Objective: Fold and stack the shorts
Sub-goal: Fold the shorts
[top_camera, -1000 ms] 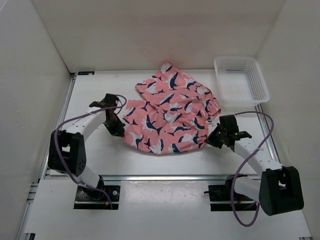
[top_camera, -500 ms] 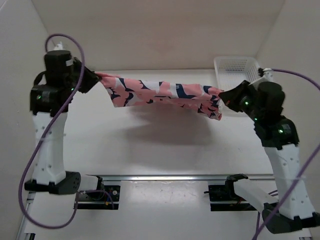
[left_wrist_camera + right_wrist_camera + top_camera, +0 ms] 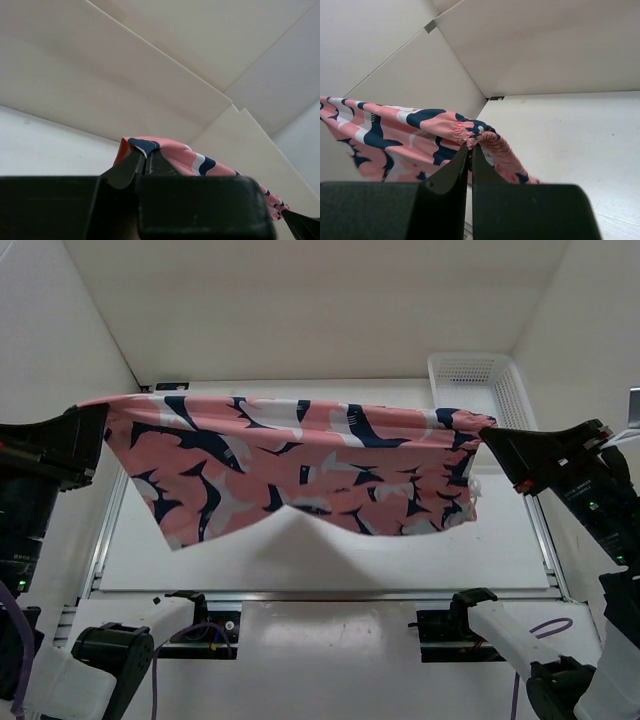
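Two grippers: both are raised high above the table (image 3: 330,560) and well apart, with the shorts (image 3: 300,465) stretched between them.
Left gripper (image 3: 100,418): its fingers are pressed together on one upper corner of the shorts. In the left wrist view the tips (image 3: 146,159) meet on a fold of cloth, and pink and navy fabric (image 3: 187,157) bulges out just past them and trails off to one side.
Right gripper (image 3: 487,436): it is pinching the opposite upper corner. The right wrist view shows the two tips (image 3: 470,150) closed on a gathered, ruffled edge, with the cloth (image 3: 395,132) running away from them.
Shorts: held in the air as one wide sheet. The upper edge runs nearly straight from one pair of tips to the other. The lower edge hangs free beneath both grippers, dropping lowest below the left gripper and arching upward near the middle. No part touches the table.
Basket (image 3: 470,360): white mesh, beyond the right gripper at the table's far corner, with its near part hidden behind the cloth and that gripper.
Table: white, lying below the hanging cloth and apart from it.
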{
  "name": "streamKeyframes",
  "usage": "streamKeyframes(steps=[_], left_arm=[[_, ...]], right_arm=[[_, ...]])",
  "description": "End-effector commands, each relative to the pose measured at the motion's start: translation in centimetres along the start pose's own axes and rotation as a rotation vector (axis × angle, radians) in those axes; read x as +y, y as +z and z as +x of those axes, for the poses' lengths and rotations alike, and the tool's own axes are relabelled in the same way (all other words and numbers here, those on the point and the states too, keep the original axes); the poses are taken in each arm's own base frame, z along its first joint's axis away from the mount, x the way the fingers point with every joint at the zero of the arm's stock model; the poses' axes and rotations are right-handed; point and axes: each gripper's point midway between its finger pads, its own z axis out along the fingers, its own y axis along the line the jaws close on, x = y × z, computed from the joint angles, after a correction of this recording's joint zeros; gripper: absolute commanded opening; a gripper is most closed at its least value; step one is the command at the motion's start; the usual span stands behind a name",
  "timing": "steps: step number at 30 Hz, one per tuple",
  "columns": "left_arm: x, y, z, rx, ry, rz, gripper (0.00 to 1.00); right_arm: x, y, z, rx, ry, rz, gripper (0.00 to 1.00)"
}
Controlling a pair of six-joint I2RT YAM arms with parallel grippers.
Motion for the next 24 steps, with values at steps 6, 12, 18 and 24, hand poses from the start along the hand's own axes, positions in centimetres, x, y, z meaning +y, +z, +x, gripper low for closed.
streamKeyframes(steps=[6,12,18,24], left_arm=[[8.9,13.5,6.5,0.164,0.099,-0.31,0.1],[16.4,23.2,13.1,0.314,0.142,-0.455,0.1],[26.7,30.7,20.8,0.477,0.154,-0.596,0.1],[32.6,34.0,24.8,0.558,0.124,-0.63,0.1]], right_arm=[[-9.3,5.7,5.3,0.116,0.047,0.275,0.0],[-19.8,13.7,14.4,0.301,0.08,0.46,0.0],[-28.4,20.8,23.5,0.447,0.165,0.57,0.0],[-33.3,26.7,29.0,0.554,0.223,0.599,0.0]])
